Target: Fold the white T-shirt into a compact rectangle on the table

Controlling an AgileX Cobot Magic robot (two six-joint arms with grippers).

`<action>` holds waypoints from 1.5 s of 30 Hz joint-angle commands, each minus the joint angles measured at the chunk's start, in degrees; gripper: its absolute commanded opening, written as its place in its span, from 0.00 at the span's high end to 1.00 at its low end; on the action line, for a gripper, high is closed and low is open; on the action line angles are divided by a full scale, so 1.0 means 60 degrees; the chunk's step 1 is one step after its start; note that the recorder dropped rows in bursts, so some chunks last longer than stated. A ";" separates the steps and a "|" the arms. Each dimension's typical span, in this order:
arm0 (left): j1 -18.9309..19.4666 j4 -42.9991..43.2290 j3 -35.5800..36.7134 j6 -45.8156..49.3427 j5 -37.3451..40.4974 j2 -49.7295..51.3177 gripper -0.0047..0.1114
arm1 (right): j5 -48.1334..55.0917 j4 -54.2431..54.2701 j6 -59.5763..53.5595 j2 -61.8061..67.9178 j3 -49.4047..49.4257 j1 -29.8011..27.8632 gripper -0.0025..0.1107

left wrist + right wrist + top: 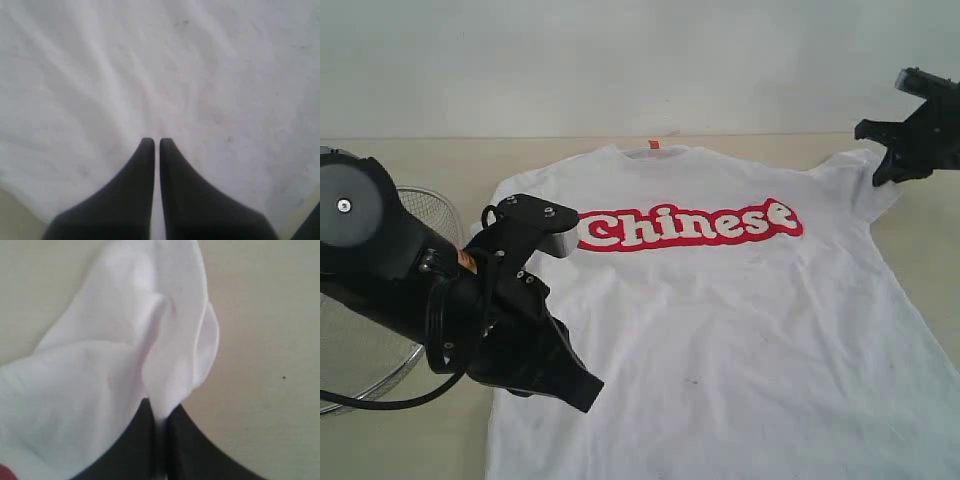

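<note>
The white T-shirt [720, 320] lies spread face up on the table [410, 445], its red "Chinese" band [690, 225] across the chest and an orange collar tag [654, 144] at the far edge. My right gripper [882, 172] is at the far right sleeve. In the right wrist view that gripper [160, 412] is shut on a pinched fold of the sleeve [170, 340]. My left gripper [588, 393] hovers over the shirt's near left part. Its tips [156, 142] are shut, with nothing seen between them and white cloth [200, 75] below.
A round wire-mesh basket [428, 208] stands at the left, partly hidden behind my left arm [380, 260]. Bare tabletop [260, 340] shows beside the right sleeve and along the far edge [440, 155].
</note>
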 commanded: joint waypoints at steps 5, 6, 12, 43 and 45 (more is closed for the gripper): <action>0.0013 -0.0072 -0.0054 0.0059 0.0079 -0.0083 0.92 | 0.0212 0.0511 -0.0458 -0.0751 0.0011 0.0001 0.98; 0.0013 -0.0072 -0.0054 0.0059 0.0079 -0.0083 0.92 | 0.0309 0.0553 -0.0510 -0.0751 0.0011 0.0001 0.98; 0.0013 -0.0042 -0.0054 0.0059 0.0099 -0.0083 0.92 | 0.0680 0.0694 -0.0816 -0.0938 0.0011 0.0001 0.98; 0.0013 -0.0041 -0.0054 0.0125 0.0070 -0.0083 0.92 | 0.2093 0.1583 -0.2356 -0.0633 0.1562 0.3512 0.98; 0.0013 -0.0041 -0.0054 0.0168 0.0070 -0.0083 0.92 | 0.2093 0.1252 -0.2356 -0.0633 0.1658 0.3512 0.98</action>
